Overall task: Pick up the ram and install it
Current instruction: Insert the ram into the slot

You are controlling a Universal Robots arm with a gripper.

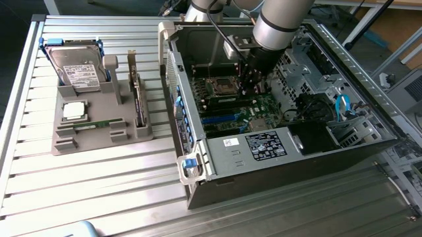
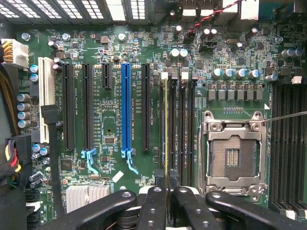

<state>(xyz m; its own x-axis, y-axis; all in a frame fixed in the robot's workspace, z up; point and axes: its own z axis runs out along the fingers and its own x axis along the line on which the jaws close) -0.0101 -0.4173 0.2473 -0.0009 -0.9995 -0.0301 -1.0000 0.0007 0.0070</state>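
Observation:
In the wrist view my gripper [image 2: 167, 186] is shut on the ram [image 2: 166, 124]. I see the ram edge-on, as a thin yellow-green strip running away from the black fingertips [image 2: 154, 194]. It stands upright along the first of the black memory slots [image 2: 178, 124], between the expansion slots and the CPU socket. How deep it sits in the slot I cannot tell. In the exterior view the gripper [image 1: 254, 84] reaches down into the open computer case [image 1: 197, 163], low over the green motherboard [image 1: 264, 106].
The empty CPU socket [image 2: 233, 155] lies beside the memory slots, with a blue expansion slot [image 2: 125, 110] on the other side. At the exterior view's left, a grey holder [image 1: 99, 143] carries a hard drive [image 1: 79, 69], a silver CPU chip [image 1: 74, 111], an expansion card [image 1: 137, 96] and a green stick [image 1: 98, 124].

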